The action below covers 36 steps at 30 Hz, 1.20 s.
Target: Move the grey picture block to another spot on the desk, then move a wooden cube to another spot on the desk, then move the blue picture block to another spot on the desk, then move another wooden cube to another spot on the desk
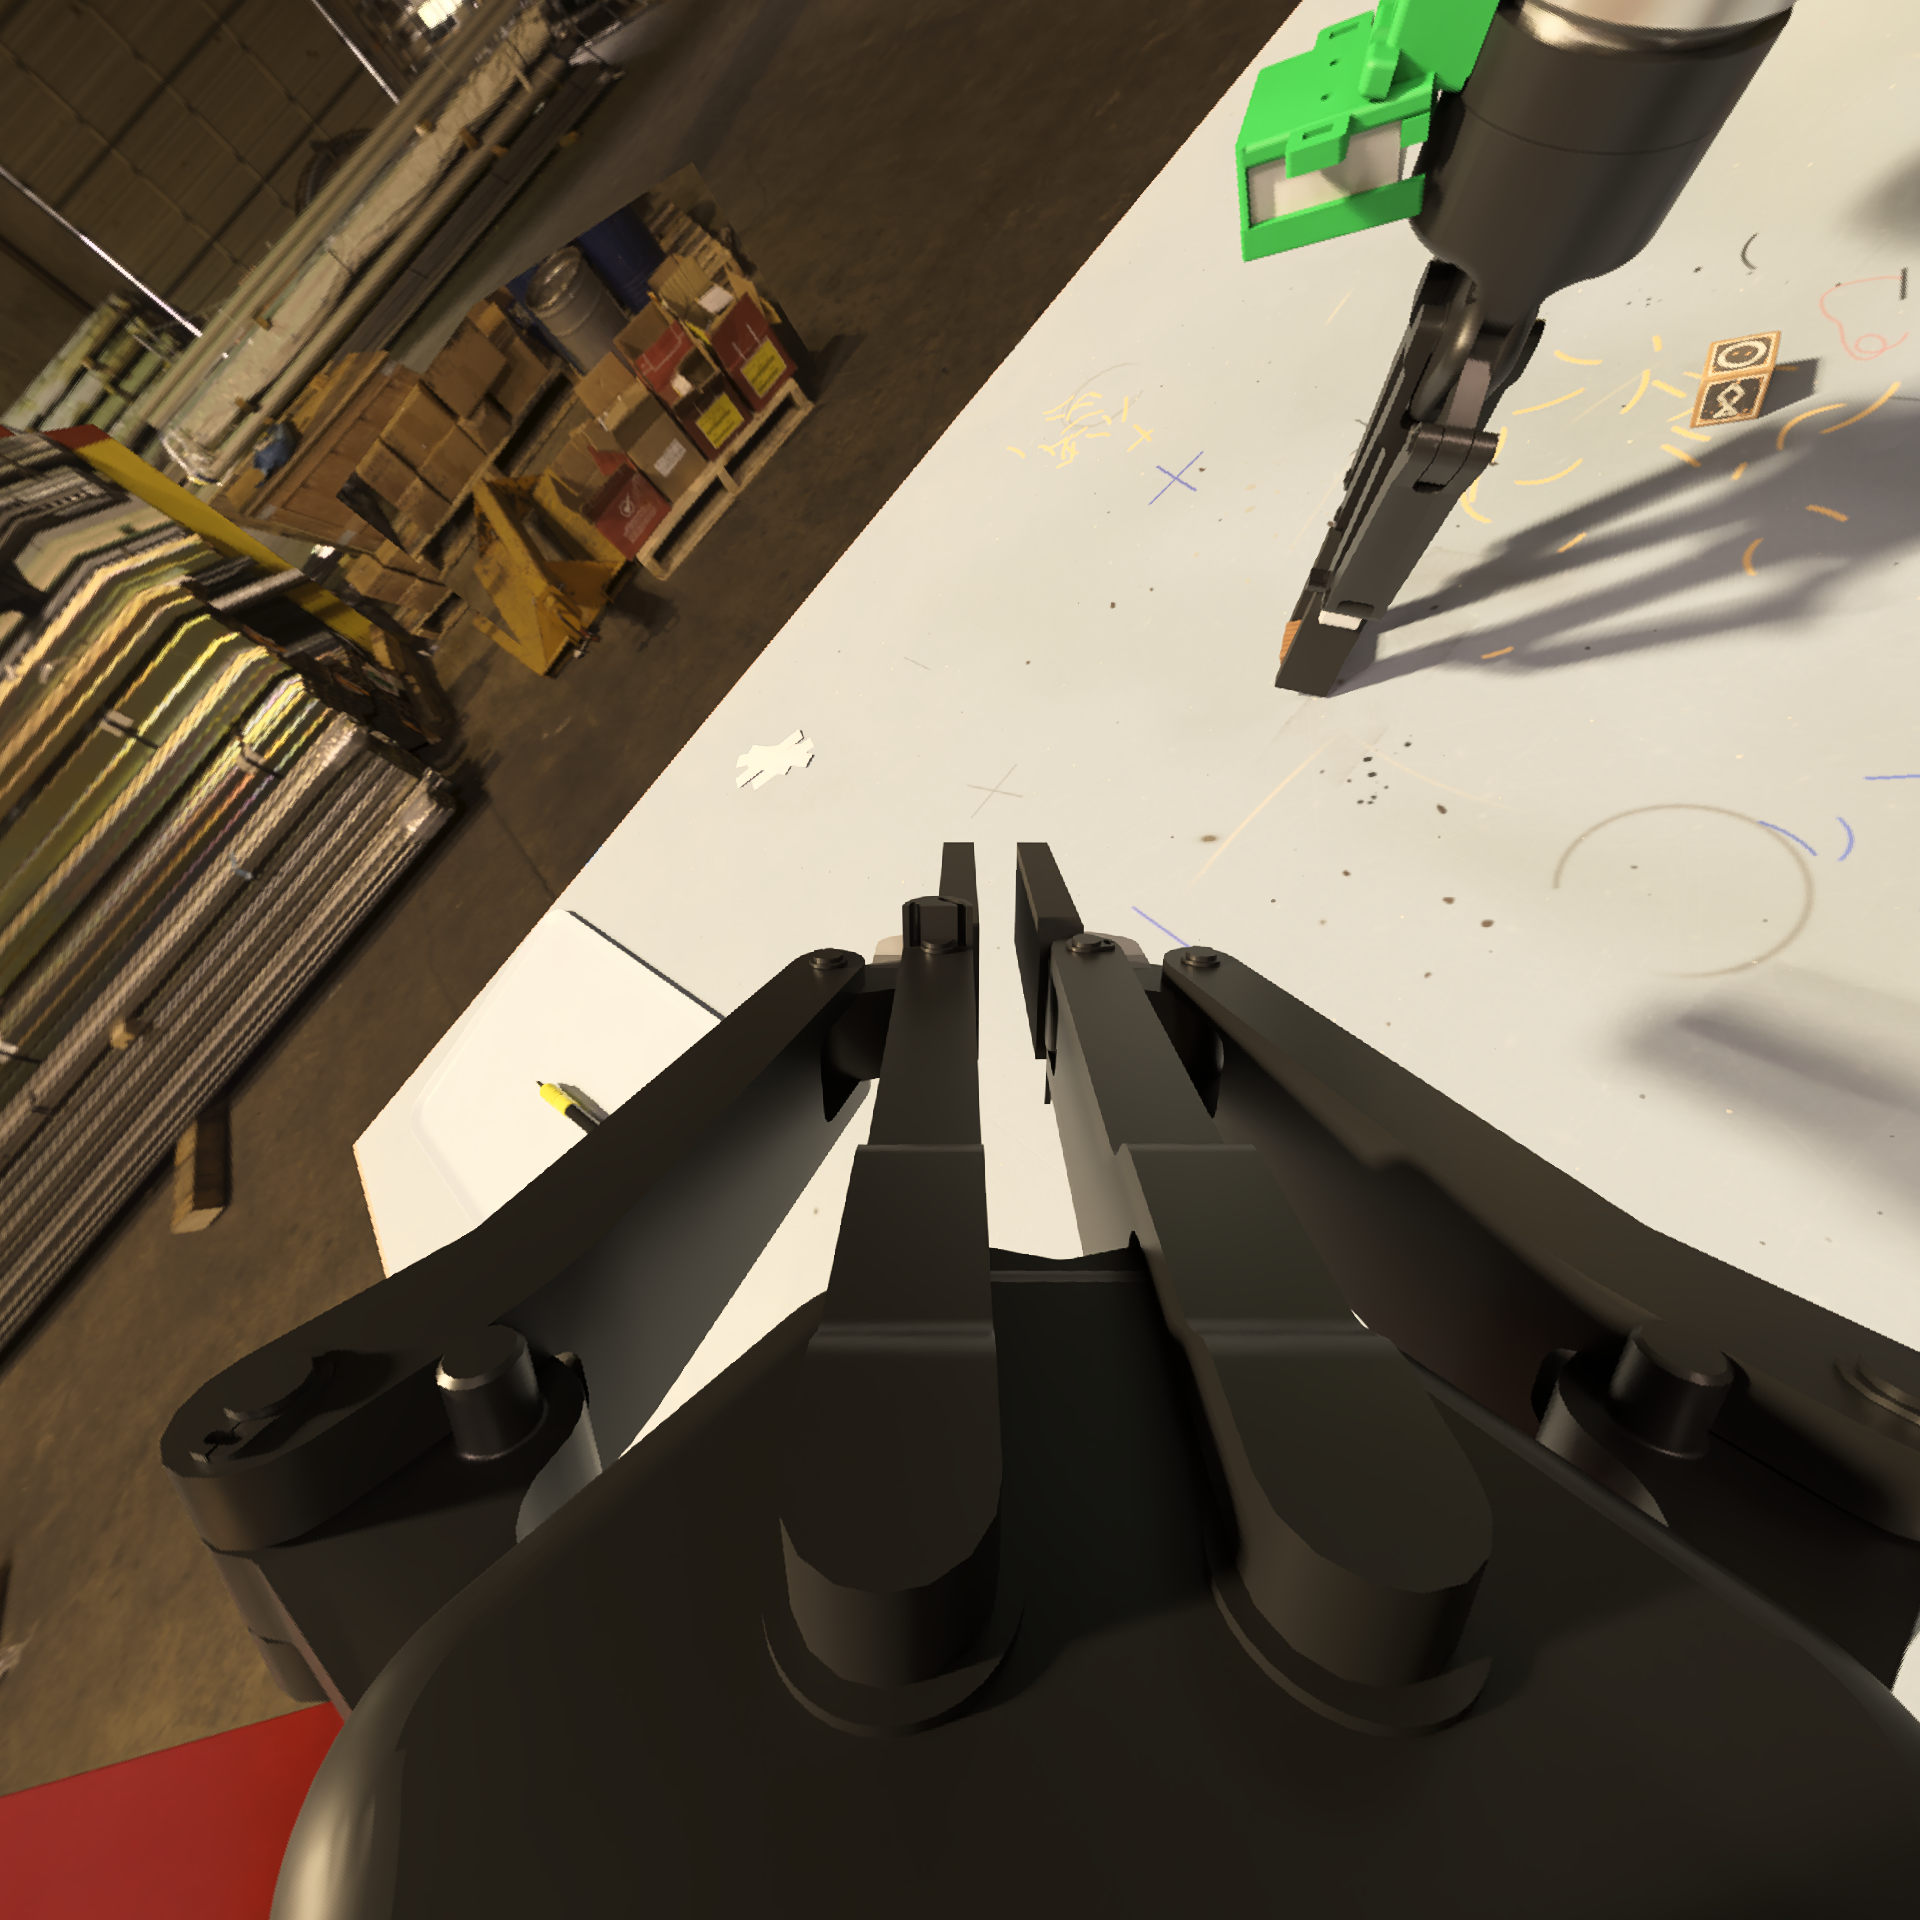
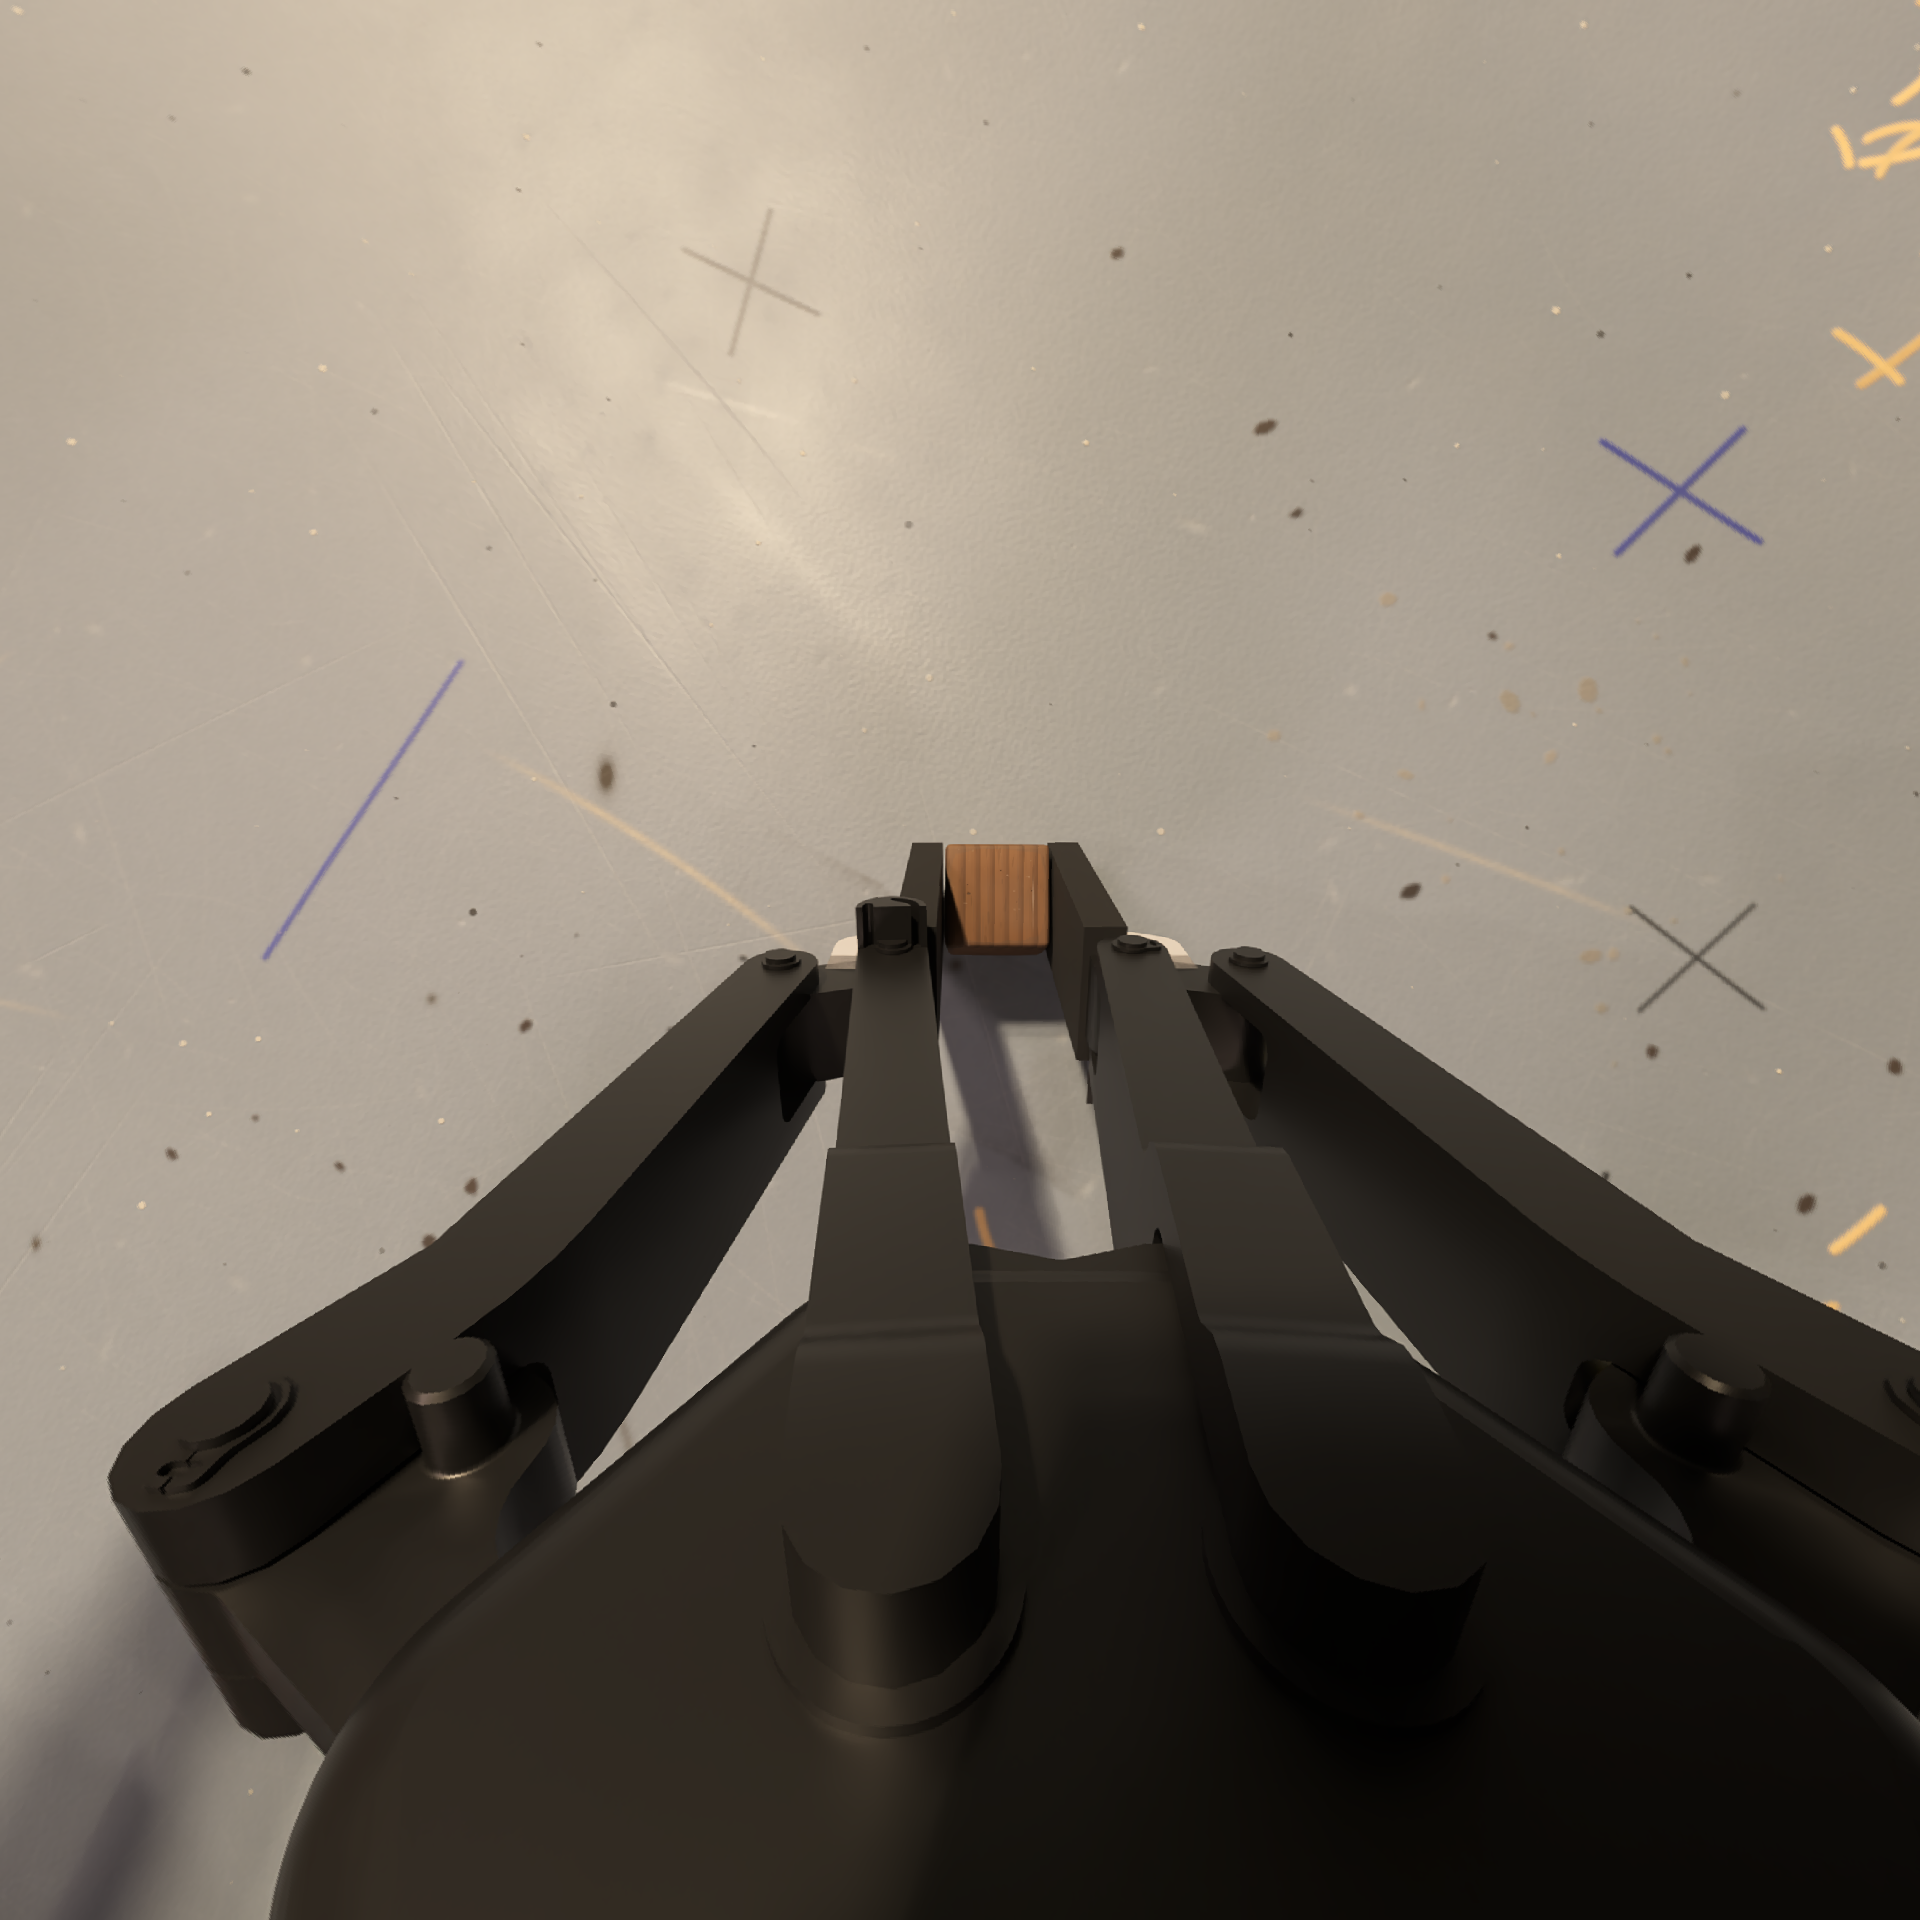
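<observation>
My right gripper (image 2: 995, 864) is shut on a small wooden cube (image 2: 995, 902), held between its fingertips right down at the desk surface. In the left wrist view the right gripper (image 1: 1322, 649) stands upright with its tips at the desk, and only an orange sliver of the cube (image 1: 1291, 636) shows. A picture block (image 1: 1737, 380) with dark grey faces and tan borders sits on the desk beyond it, far right. My left gripper (image 1: 995, 868) is shut with a narrow gap and holds nothing, hovering above the desk near its edge. No blue picture block is in view.
The pale desk (image 1: 1195, 644) is scribbled with crosses, lines and specks. Its edge runs diagonally, with warehouse floor and pallets beyond. A white board (image 1: 540, 1029) with a yellow-and-black pen (image 1: 569, 1101) lies under my left gripper. A green mount (image 1: 1330, 156) sits on the right wrist.
</observation>
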### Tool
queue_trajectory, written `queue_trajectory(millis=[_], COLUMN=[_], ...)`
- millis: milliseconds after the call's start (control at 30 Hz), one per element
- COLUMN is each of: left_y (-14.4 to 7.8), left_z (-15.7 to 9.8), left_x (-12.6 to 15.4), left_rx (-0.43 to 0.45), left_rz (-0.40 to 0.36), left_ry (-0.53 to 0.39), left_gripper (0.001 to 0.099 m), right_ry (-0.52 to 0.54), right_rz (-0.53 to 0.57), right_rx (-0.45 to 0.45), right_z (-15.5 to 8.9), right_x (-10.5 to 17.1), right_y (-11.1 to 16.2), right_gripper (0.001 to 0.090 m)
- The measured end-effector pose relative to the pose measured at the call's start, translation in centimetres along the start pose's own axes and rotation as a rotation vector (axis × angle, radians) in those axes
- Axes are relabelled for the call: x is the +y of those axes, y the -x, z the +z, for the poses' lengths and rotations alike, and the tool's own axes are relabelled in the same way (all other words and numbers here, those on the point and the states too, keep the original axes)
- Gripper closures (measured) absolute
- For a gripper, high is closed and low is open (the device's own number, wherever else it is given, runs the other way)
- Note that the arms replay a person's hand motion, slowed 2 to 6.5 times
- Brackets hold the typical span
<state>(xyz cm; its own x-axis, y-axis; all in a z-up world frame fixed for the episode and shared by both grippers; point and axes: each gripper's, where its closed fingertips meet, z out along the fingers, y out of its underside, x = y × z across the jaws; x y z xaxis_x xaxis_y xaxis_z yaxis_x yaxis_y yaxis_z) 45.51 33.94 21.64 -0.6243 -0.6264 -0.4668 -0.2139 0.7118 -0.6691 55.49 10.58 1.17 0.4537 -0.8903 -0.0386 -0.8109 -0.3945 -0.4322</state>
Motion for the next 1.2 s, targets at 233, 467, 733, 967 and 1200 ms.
queue_trajectory(millis=[233,467,733,967,1200], left_y=[0.0,0.1,0.1,0.0,-0.1], left_z=[0.0,0.1,0.2,0.3,0.5], left_x=[0.0,0.2,0.3,0.4,0.4], left_rx=[0.002,-0.002,0.001,0.005,0.011], left_rz=[-0.002,-0.003,-0.004,-0.004,0.001], left_ry=[0.000,0.007,0.012,0.017,0.022], left_gripper=[0.0891,0.0891,0.0891,0.0892,0.0892], right_ry=[-0.062,-0.161,-0.339,-0.468,-0.507], right_rz=[-0.027,-0.068,-0.148,-0.221,-0.201], right_rx=[-0.006,-0.039,-0.037,0.044,0.164], right_z=[-1.1,-4.8,-12.4,-19.8,-24.8], right_x=[-0.7,-1.9,-2.9,-1.7,1.3], right_y=[0.8,2.7,4.8,4.5,1.2], right_gripper=[0.0656,0.0656,0.0656,0.0656,0.0656])
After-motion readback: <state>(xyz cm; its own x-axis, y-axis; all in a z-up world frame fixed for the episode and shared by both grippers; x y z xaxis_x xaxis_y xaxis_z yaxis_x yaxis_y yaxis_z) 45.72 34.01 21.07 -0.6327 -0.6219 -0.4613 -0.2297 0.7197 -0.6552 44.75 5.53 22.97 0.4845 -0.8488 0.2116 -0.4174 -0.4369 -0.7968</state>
